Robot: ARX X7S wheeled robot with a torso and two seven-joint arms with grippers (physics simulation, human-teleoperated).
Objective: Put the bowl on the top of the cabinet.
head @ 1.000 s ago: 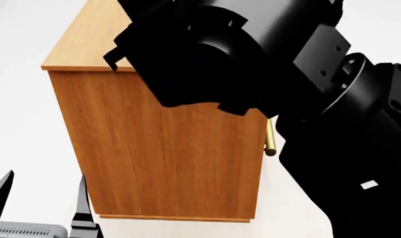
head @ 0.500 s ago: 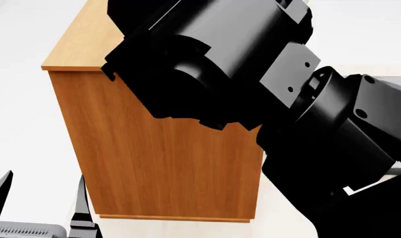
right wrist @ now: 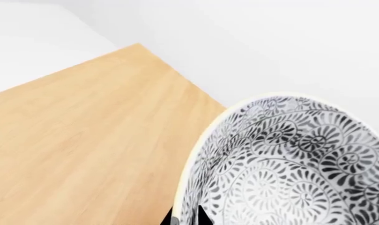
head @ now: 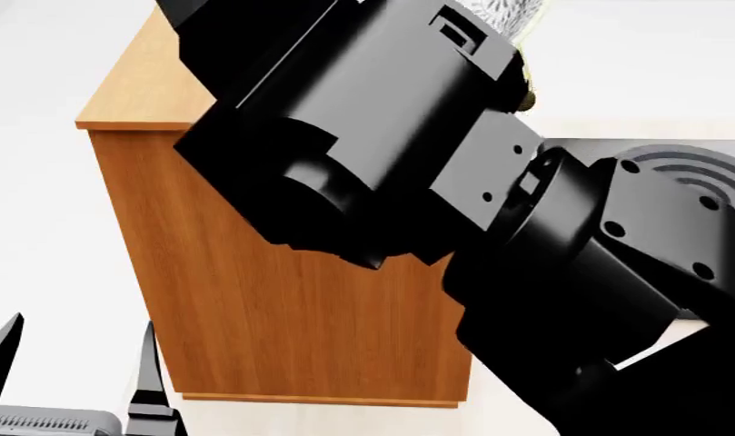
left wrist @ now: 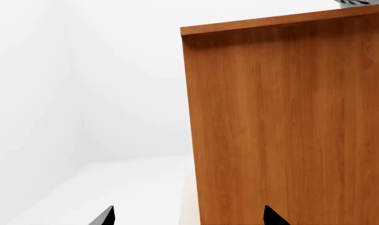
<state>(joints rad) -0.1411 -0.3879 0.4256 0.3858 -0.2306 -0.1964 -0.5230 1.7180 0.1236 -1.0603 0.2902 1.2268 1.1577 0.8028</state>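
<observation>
two arms: the right arm (head: 464, 182) fills the head view, reaching over the cabinet (head: 306, 309)
bowl (right wrist: 289, 164): at the right gripper, above the cabinet's pale top (right wrist: 83, 136)
right gripper: jaws mostly hidden; grip cannot be told
left gripper (head: 70, 363): low beside the cabinet's side, fingers spread, holding nothing

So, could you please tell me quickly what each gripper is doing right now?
Left gripper: open, holding nothing, low beside the cabinet.
Right gripper: shut on the bowl, over the cabinet top.
</observation>
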